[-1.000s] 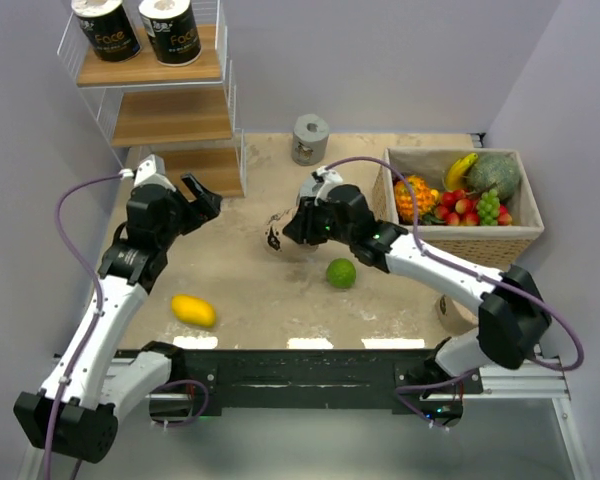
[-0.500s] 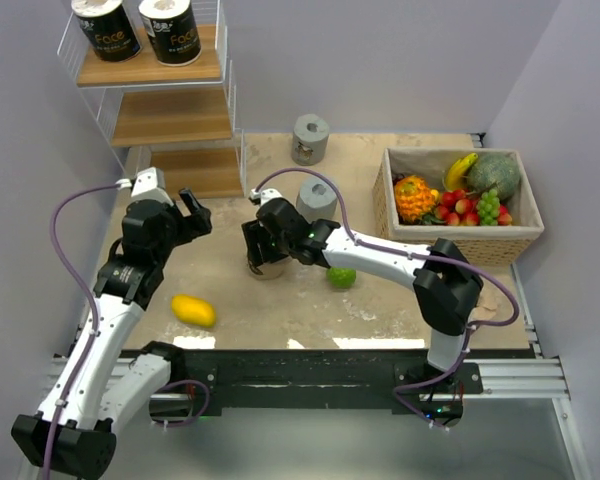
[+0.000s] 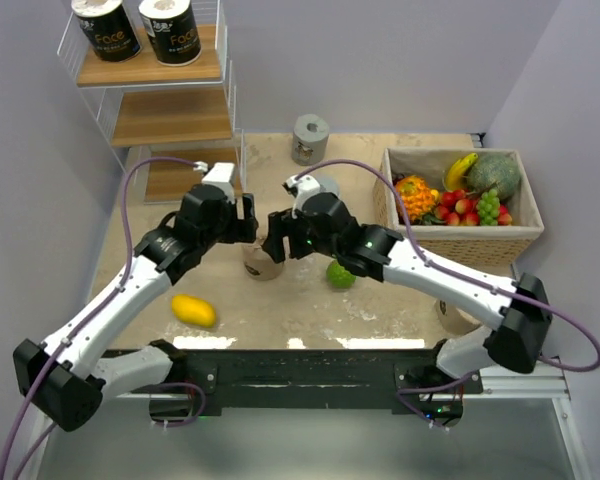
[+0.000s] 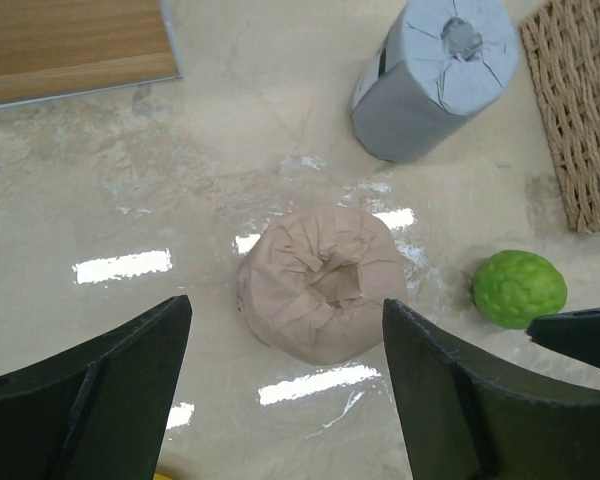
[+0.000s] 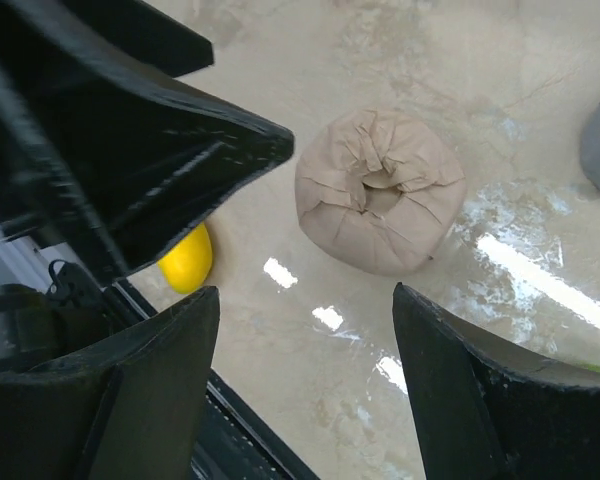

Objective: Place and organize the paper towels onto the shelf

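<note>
A tan paper towel roll (image 3: 261,265) stands on end on the table, between my two grippers. Seen in the left wrist view, this tan roll (image 4: 320,282) lies just past the fingertips of my open left gripper (image 4: 286,320), which hold nothing. My right gripper (image 5: 305,300) is open too, and the tan roll (image 5: 380,190) sits free of its fingers. One grey roll (image 4: 435,75) stands just beyond it, another grey roll (image 3: 310,138) at the back. Two black rolls (image 3: 140,30) stand on the top board of the shelf (image 3: 170,115). Another tan roll (image 3: 448,314) peeks out under the right arm.
A green fruit (image 3: 340,273) lies right of the tan roll and a yellow fruit (image 3: 194,310) near the front left. A wicker basket (image 3: 460,240) full of fruit stands at the right. My two grippers (image 3: 263,232) are close together over the table's middle.
My right gripper set the tan roll on the table, opened and drew back a little. My left arm swung right, over the roll.
</note>
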You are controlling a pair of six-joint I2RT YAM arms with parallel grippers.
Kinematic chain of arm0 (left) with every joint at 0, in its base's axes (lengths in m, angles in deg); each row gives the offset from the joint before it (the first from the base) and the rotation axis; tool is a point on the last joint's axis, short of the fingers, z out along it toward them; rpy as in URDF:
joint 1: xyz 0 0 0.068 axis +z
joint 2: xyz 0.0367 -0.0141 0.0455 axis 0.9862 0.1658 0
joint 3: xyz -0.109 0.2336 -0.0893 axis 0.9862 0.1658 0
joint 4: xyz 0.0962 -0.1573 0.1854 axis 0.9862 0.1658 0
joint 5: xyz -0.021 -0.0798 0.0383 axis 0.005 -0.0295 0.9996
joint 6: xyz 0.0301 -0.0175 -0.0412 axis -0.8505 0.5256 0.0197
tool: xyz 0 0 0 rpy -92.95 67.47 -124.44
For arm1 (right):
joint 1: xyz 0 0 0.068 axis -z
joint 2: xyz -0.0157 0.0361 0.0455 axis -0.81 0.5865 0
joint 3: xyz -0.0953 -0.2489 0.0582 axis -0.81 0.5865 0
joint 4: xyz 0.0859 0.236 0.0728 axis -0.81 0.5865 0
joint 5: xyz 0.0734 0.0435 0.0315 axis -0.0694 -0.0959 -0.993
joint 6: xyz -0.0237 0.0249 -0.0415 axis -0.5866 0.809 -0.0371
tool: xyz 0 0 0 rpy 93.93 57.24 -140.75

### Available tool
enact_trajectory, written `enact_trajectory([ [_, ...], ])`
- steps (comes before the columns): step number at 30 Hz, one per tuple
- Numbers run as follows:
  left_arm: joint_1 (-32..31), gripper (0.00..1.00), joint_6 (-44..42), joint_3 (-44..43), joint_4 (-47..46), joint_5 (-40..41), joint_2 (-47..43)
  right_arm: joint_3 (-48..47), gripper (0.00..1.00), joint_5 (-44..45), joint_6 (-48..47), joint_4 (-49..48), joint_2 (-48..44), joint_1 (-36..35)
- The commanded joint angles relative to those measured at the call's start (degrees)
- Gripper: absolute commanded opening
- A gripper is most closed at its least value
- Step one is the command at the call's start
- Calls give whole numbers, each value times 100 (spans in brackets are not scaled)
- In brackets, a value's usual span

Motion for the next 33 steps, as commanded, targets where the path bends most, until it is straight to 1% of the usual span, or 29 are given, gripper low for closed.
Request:
enact_trajectory([
  [1, -635, 82, -276, -554, 262, 691, 507, 786, 74, 519, -68, -124, -915, 11],
  [4, -1057, 82, -382, -800, 403, 771, 946, 1340, 74, 975, -86, -124, -1723, 11],
  [6, -1268, 82, -426, -941, 464, 798, 1271, 1561, 74, 1109, -86, -115, -2284, 11],
  [9, -1401, 82, -523, -1082, 570, 763, 1658, 1904, 74, 1337, -77, -63, -2778, 11],
  [13, -1410, 80, -514, -1170, 676, 982, 1914, 2229, 74, 1601, -51, 25, -3534, 11],
  [18, -1410, 79, -620, -1126, 527, 763, 2099, 2248, 75, 1716, -86, 140, -3755, 20],
  [20, -1410, 77, -593, -1030, 448, 693, 2178, 2230, 75, 1716, -94, 131, -3729, 11],
  [24, -1410, 74, -523, -871, 237, 263, 2266, 2256, 75, 1663, -59, 69, -3668, 11],
  [29, -1410, 73, -514, -599, 70, 315, 2362, 2327, 75, 1663, -24, 43, -3694, 11],
  [33, -1410, 71, -435, -458, -10, 534, 2433, 2318, 75, 1751, -94, 60, -3764, 11],
])
